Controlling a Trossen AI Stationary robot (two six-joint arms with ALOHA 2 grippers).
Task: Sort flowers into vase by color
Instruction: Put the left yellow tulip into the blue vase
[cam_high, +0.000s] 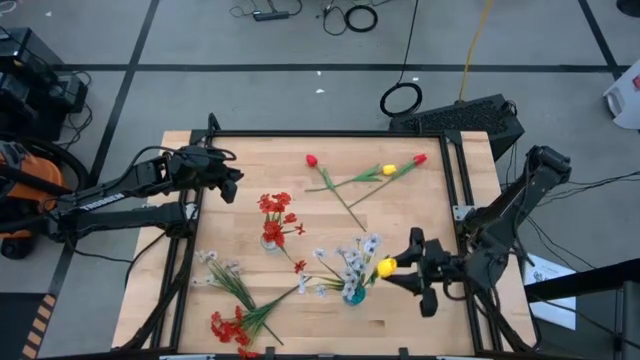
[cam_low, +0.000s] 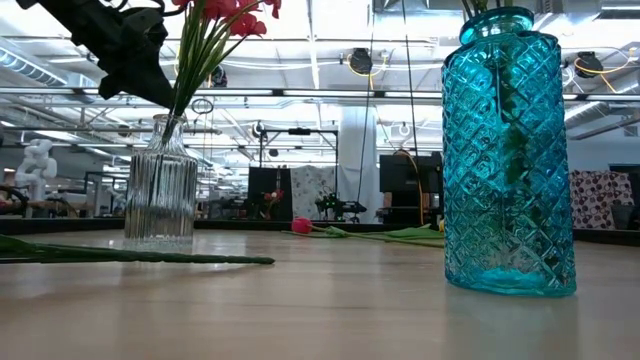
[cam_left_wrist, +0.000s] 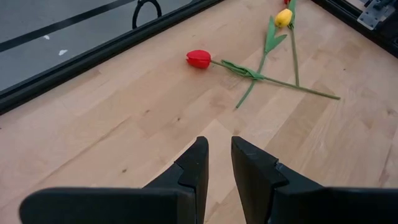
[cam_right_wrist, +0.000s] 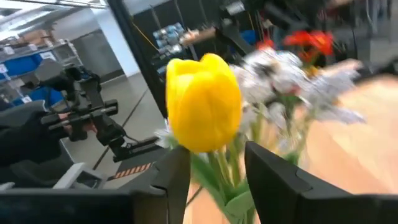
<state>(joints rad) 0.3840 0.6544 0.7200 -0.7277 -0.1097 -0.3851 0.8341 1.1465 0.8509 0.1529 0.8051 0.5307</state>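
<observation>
High view: your right gripper (cam_high: 405, 262) sits just beside the blue vase (cam_high: 353, 293), part open around a yellow tulip (cam_high: 385, 267); stem hidden.
Low view: flower tops cut off.
Left wrist: left gripper (cam_left_wrist: 217, 155) nearly closed, empty, red tulip (cam_left_wrist: 199, 59) lying well ahead.
Right wrist: tulip head above the jaws, stalk between them.

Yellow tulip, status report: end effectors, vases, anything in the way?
Right end effector part open around yellow tulip, beside blue vase holding white sprays. Left end effector empty, slightly open, near clear vase of red blossoms. Nothing blocking.
</observation>
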